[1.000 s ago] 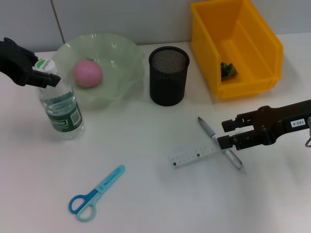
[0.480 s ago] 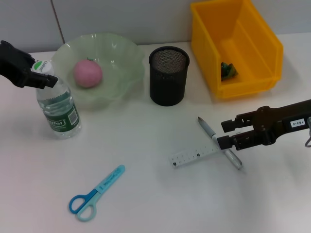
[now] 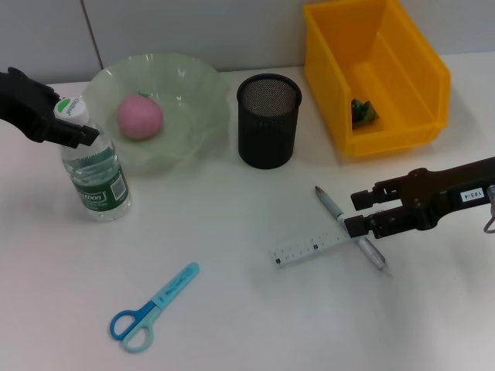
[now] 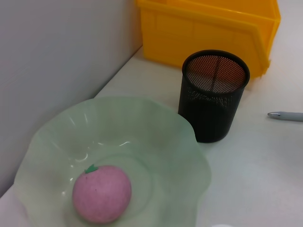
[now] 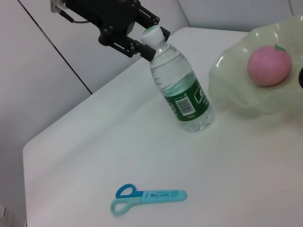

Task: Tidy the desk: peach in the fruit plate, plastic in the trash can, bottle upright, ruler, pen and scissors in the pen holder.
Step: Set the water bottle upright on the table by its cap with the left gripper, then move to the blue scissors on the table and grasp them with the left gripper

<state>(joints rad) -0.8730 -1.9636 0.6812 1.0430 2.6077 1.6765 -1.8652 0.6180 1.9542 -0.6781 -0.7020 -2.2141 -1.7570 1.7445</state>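
Observation:
The water bottle [image 3: 94, 168] stands nearly upright on the table left of the green fruit plate [image 3: 189, 85]. My left gripper [image 3: 69, 124] is shut on its neck just under the white cap, also seen in the right wrist view around the bottle [image 5: 182, 97]. The pink peach [image 3: 139, 117] lies in the plate. Green plastic [image 3: 363, 112] sits in the yellow trash can [image 3: 402, 46]. The pen [image 3: 352, 232] lies across the clear ruler [image 3: 309, 249]. My right gripper [image 3: 362, 212] hovers open well above the pen. The blue scissors [image 3: 151, 309] lie near the front left. The black mesh pen holder [image 3: 267, 120] is empty.
A grey wall runs behind the table. Bare white tabletop stretches between the bottle, the scissors and the ruler. The plate, pen holder and yellow bin stand in a row along the back.
The bottle has shifted slightly left and now stands straighter, with my left gripper still on its neck. The right arm has barely moved.

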